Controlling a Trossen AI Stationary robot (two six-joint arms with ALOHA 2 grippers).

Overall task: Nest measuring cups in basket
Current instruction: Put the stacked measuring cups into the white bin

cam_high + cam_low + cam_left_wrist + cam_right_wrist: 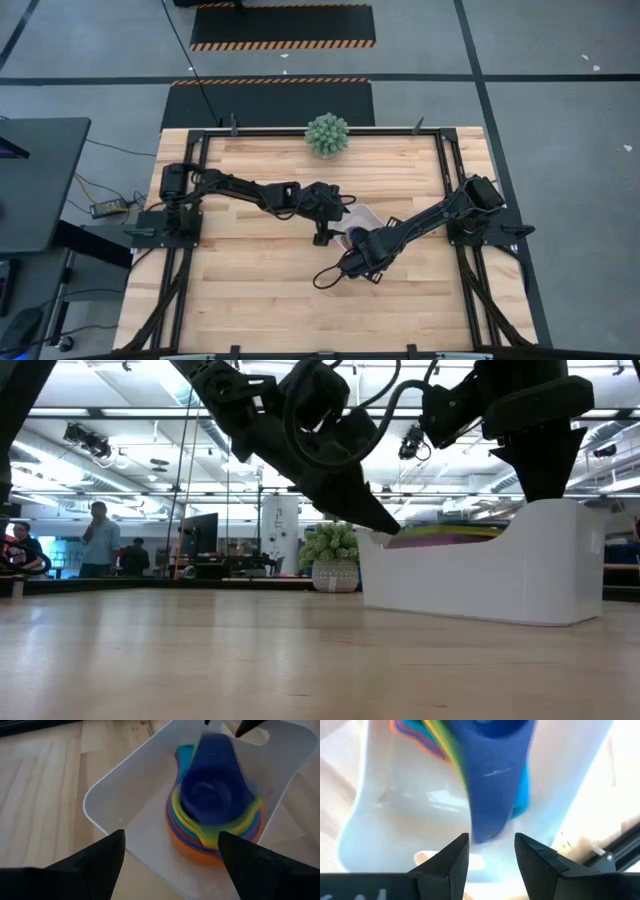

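The white basket [107,795] stands at mid-table, largely covered by both arms in the high view [368,216]. Inside it sits a nested stack of measuring cups [215,832]: orange at the bottom, then red, blue, yellow and green rims, with a dark blue cup [212,790] on top, blurred. My left gripper [170,865] is open and hovers over the basket's edge, short of the stack. My right gripper [491,845] is partly closed over the basket's other end, its fingertips on either side of the dark blue cup's handle end [487,827]. In the low view the rims [450,535] show above the basket wall [500,580]. My right gripper's fingertips [462,845] stand on either side of the free end of the dark blue cup's handle [487,827], coming along the handle. I cannot tell whether they touch it. The cup's bowl sits in the top of the stack.
A green spiky ball plant [327,135] stands at the table's far edge, behind the basket [335,555]. Bare wood lies on the near half [260,300] and to the right. People stand in the room beyond the table [97,538].
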